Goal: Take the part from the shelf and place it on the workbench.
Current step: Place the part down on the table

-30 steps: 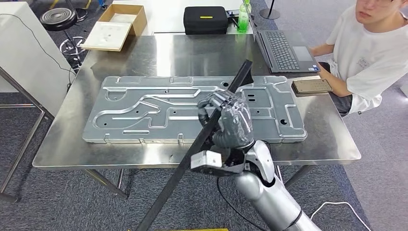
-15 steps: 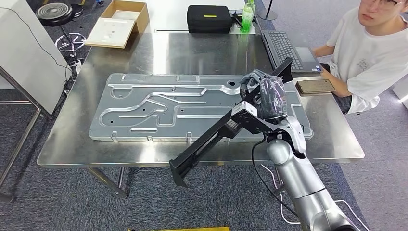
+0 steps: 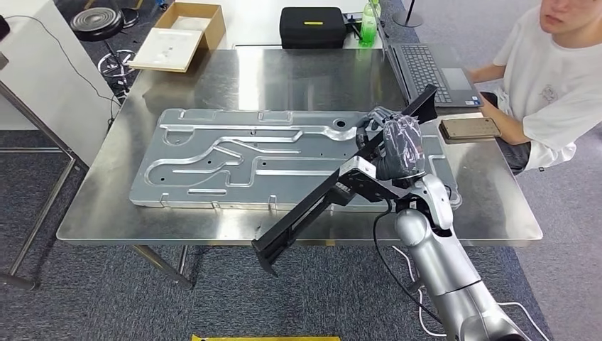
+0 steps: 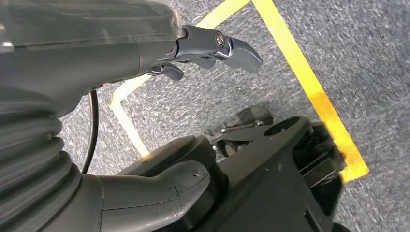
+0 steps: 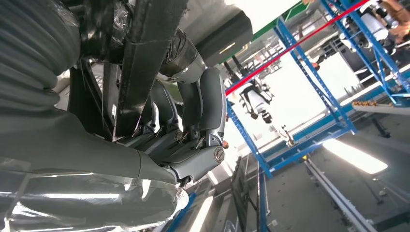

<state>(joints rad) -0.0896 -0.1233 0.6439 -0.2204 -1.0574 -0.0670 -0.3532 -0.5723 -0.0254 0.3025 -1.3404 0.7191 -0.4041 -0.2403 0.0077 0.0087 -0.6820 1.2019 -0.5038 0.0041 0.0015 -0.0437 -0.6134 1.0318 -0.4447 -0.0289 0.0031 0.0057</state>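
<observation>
Head view shows the right hand (image 3: 399, 148) wrapped tight around one long black part (image 3: 334, 192). The part is tilted. Its top end is up over the right side of the table (image 3: 213, 227), near the laptop (image 3: 429, 71). Its low end sticks out past the front edge of the table, over the floor. It is not lying on the table yet.

The left hand (image 4: 145, 67) hangs low over the floor. Its fingers look loose and apart, and it holds nothing.

To do this step well, I think the hand should bring the low end in over the table first. Then it should lay the part flat and let it down slowly, and let go only when the part rests all along. It should keep away from the laptop and the person (image 3: 554, 78) at the right edge.

I count one black part, one big metal plate (image 3: 234, 160) on the table, one laptop, one brown phone-like thing (image 3: 470, 128), one black case (image 3: 312, 27), one green bottle (image 3: 367, 14) and one person.
</observation>
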